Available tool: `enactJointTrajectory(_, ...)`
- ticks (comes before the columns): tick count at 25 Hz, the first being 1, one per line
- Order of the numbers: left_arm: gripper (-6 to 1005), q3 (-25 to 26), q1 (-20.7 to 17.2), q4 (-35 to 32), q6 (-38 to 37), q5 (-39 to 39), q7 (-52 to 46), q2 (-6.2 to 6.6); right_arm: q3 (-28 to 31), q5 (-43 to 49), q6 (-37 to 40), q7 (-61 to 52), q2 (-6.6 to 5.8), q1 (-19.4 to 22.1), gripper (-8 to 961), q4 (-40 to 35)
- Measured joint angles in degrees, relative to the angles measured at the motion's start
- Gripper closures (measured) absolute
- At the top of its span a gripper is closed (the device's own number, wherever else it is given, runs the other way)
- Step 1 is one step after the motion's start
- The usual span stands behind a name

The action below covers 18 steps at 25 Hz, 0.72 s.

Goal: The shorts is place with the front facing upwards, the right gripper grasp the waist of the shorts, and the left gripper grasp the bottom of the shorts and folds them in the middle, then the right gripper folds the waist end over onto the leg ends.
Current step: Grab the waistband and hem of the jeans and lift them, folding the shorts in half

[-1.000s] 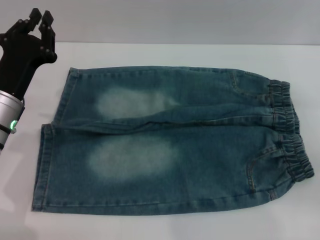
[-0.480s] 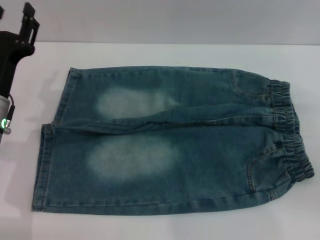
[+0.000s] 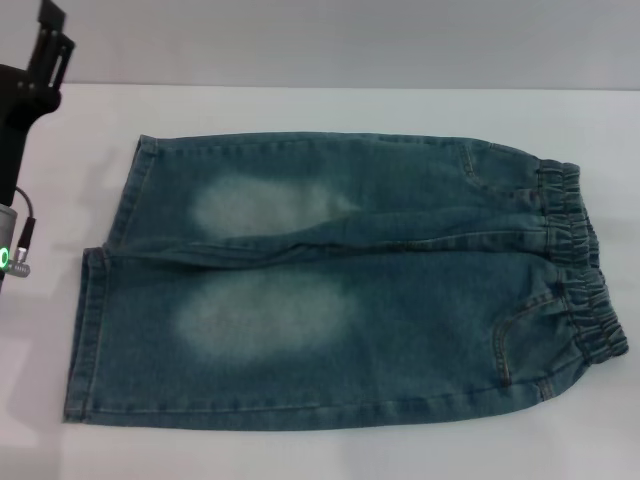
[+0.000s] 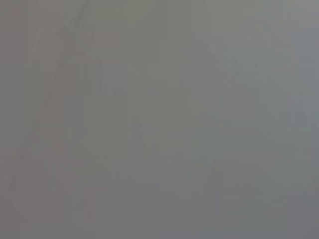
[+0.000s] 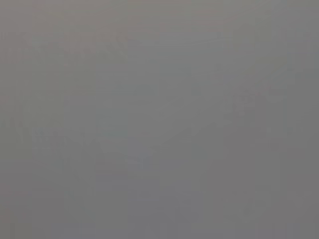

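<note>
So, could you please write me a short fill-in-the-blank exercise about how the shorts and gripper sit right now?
1. The shorts lie flat and ____ on the table.
2. Their elastic waistband points to the robot's ____ side.
3. Each leg shows one pale ____ patch.
4. The left gripper is ____ the shorts, not touching them.

Missing words: unfolded; right; faded; beside

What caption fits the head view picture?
Faded blue-green denim shorts lie flat on a white table; the left black tool hovers beside them.

Blue-green shorts (pale faded patches)
</note>
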State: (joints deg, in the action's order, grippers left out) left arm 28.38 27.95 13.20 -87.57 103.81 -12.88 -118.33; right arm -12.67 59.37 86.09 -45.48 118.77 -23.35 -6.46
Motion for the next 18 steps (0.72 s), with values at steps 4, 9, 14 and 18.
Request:
enactJointTrajectory(4,186,-2.50,1.41,-4.76,2.88,6.05,-19.82,1.97,-0.04,0.07,-0.36,-0.27,-0.21,0.45,435,-0.35)
enactJointTrajectory(9,186,-3.67,3.80,-14.87,3.72,16.96,-44.68,4.03,-0.03,0.25,-1.57,-0.31,-0.30,1.23,435,-1.03)
enactJointTrajectory(14,186,-13.11,6.02,-22.73,1.91,19.73,-63.19,6.86,0.01,0.10,-4.34,-0.34,-0.37,1.24,435,-1.45)
enactJointTrajectory(18,186,-26.25,7.37,-29.30,-2.34,19.79,-81.09,9.76,0.02,0.06,-6.73,-0.36,-0.40,0.87,435,-1.49)
